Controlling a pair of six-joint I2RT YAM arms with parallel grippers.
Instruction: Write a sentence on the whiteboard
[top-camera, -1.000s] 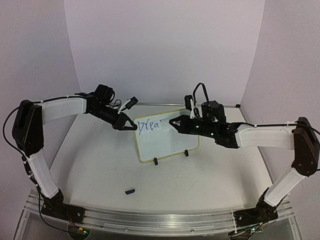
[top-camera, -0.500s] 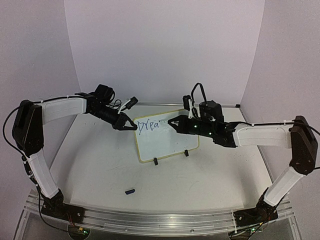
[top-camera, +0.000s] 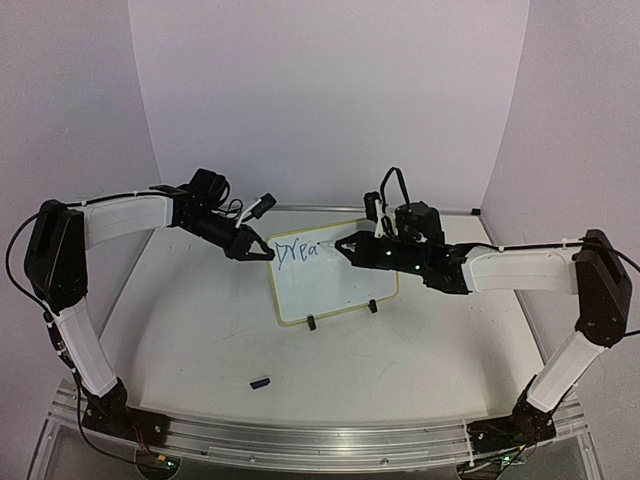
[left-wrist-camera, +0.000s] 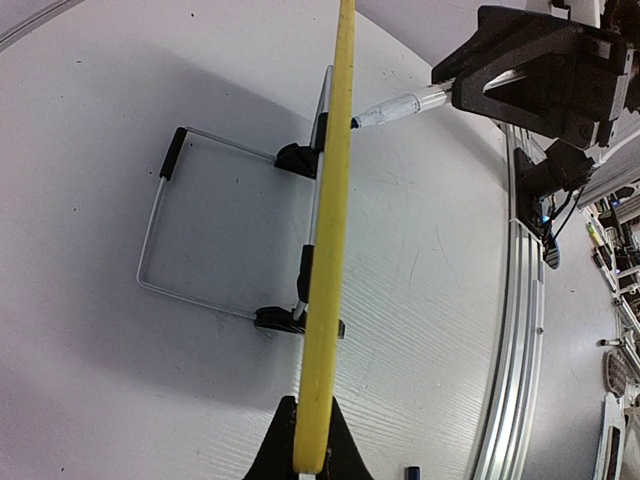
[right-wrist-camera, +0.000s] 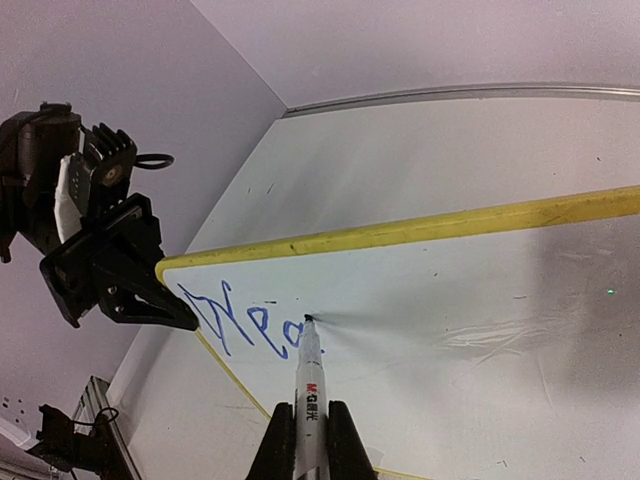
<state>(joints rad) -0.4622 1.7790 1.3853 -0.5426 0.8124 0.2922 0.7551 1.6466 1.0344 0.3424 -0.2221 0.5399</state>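
Observation:
The whiteboard (top-camera: 340, 288) stands tilted on its two black clip feet at mid-table. Its yellow frame (left-wrist-camera: 336, 200) shows edge-on in the left wrist view. Blue marker letters, the beginning of the sentence (top-camera: 297, 250), run along its top left and read "Drea" (right-wrist-camera: 245, 322). My left gripper (top-camera: 265, 252) is shut on the board's upper left edge (left-wrist-camera: 310, 425). My right gripper (top-camera: 346, 245) is shut on a white marker (right-wrist-camera: 310, 390). The marker's tip (right-wrist-camera: 308, 318) touches the board just right of the last letter.
A small dark marker cap (top-camera: 261, 381) lies on the table in front of the board, toward the left arm. Behind the board is its wire stand (left-wrist-camera: 165, 235). A metal rail (top-camera: 320, 440) runs along the table's near edge.
My right gripper has shifted a little to the left with the marker, toward the last letter. The left gripper and the board have stayed put.

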